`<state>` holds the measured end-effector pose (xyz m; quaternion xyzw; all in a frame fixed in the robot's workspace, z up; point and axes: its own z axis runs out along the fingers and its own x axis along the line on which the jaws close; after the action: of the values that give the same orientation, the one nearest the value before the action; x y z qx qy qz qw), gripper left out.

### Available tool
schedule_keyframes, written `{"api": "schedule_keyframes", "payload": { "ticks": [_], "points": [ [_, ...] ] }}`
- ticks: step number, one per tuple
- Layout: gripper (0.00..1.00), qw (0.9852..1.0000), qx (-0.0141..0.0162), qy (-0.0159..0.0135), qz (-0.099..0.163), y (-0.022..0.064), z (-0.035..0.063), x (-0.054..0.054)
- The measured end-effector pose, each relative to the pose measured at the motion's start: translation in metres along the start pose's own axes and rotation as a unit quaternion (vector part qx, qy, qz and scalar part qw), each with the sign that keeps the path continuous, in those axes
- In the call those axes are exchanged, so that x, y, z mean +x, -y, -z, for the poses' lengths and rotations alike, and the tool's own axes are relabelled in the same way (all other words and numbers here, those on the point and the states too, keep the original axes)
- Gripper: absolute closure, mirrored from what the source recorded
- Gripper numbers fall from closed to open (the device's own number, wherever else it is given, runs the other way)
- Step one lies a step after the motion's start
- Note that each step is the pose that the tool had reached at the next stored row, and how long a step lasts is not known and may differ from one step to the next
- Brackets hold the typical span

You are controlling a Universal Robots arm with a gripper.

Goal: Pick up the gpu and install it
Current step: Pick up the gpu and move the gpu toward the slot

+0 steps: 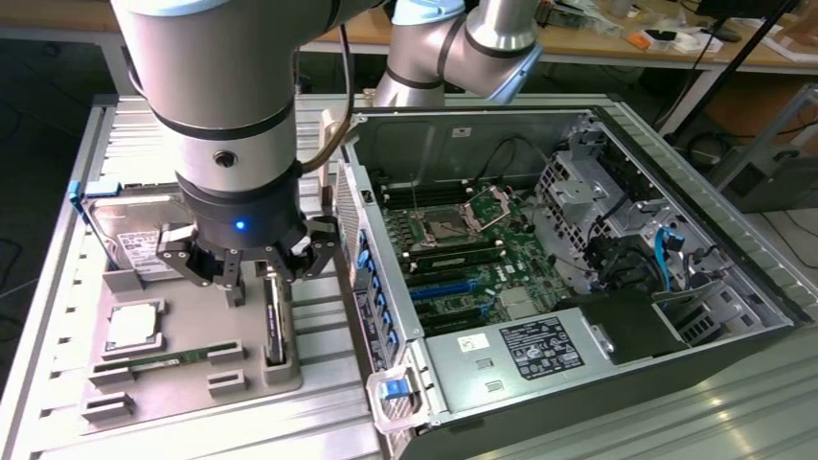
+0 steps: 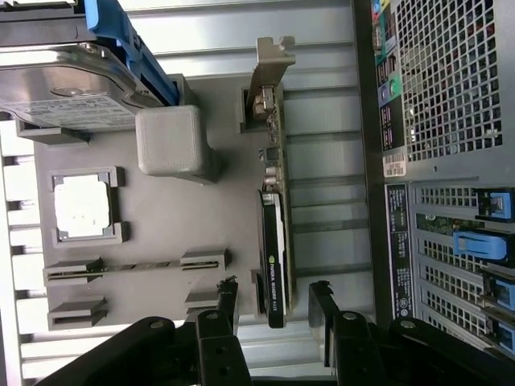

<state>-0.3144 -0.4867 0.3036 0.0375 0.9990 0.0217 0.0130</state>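
Note:
The gpu (image 1: 274,326) stands on its long edge in a slot at the side of the grey fixture tray (image 1: 192,316) nearest the computer case. It is a thin dark card (image 2: 275,249) with a pale metal bracket (image 2: 269,68) at the far end. My gripper (image 1: 256,276) hangs just above the tray, over the card's end. In the wrist view my gripper (image 2: 273,299) is open. Its two black fingers (image 2: 228,299) stand one on each side of the card's near end, with a gap to the card on both sides.
The tray also holds a silver hard drive (image 1: 141,247) with a blue carrier, a processor chip (image 1: 134,326), a green memory stick (image 1: 167,362) and a grey block (image 2: 171,141). At the exterior view's right lies the opened computer case (image 1: 715,287), its motherboard (image 1: 473,259) exposed.

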Motion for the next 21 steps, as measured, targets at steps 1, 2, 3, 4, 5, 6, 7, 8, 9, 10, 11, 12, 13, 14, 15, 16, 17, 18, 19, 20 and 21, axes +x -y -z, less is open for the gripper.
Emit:
{"api": "schedule_keyframes", "payload": {
  "ticks": [1, 2, 3, 4, 5, 6, 7, 8, 9, 10, 11, 12, 13, 14, 15, 16, 17, 18, 19, 20, 21],
  "points": [
    [0.52, 1.0, 0.0, 0.0, 0.0, 0.0, -0.0006, 0.0],
    [0.52, 1.0, 0.0, 0.0, 0.0, 0.0001, -0.0013, 0.0],
    [0.52, 1.0, 0.0, 0.0, 0.0, 0.0001, -0.0018, 0.0],
    [0.52, 1.0, 0.0, 0.0, 0.0, 0.0001, -0.0025, 0.0],
    [0.52, 1.0, 0.0, 0.0, 0.0, 0.0001, -0.0031, 0.0],
    [0.52, 1.0, 0.0, 0.0, 0.0, 0.0002, -0.0037, 0.0],
    [0.52, 1.0, 0.0, 0.0, 0.0, 0.0002, -0.0043, 0.0],
    [0.52, 1.0, 0.0, 0.0, 0.0, 0.0003, -0.0054, 0.0],
    [0.52, 1.0, 0.0, 0.0, 0.0, 0.0003, -0.0061, 0.0],
    [0.52, 1.0, 0.0, 0.0, 0.0, 0.0003, -0.0066, 0.0],
    [0.52, 1.0, -0.0001, 0.0, 0.0, 0.0003, -0.0073, 0.0],
    [0.52, 1.0, 0.0, 0.0, 0.0, 0.0003, -0.0077, 0.0],
    [0.52, 1.0, 0.0, 0.0, 0.0, 0.0004, -0.0082, 0.0],
    [0.52, 1.0, 0.0, 0.0, 0.0, 0.0004, -0.0086, 0.0],
    [0.52, 1.0, 0.0, 0.0, 0.0, 0.0004, -0.0089, 0.0],
    [0.52, 1.0, 0.0, 0.0, 0.0, 0.0004, -0.0093, 0.0],
    [0.52, 1.0, 0.0, 0.0, 0.0, 0.0004, -0.0095, 0.0],
    [0.52, 1.0, 0.0, 0.0, 0.0, 0.0004, -0.0098, 0.0],
    [0.52, 1.0, 0.0, 0.0, 0.0, 0.0005, -0.0101, 0.0],
    [0.52, 1.0, 0.0, 0.0, 0.0, 0.0005, -0.0104, 0.0],
    [0.52, 1.0, 0.0, 0.0, 0.0, 0.0005, -0.0106, 0.0]
  ]
}}
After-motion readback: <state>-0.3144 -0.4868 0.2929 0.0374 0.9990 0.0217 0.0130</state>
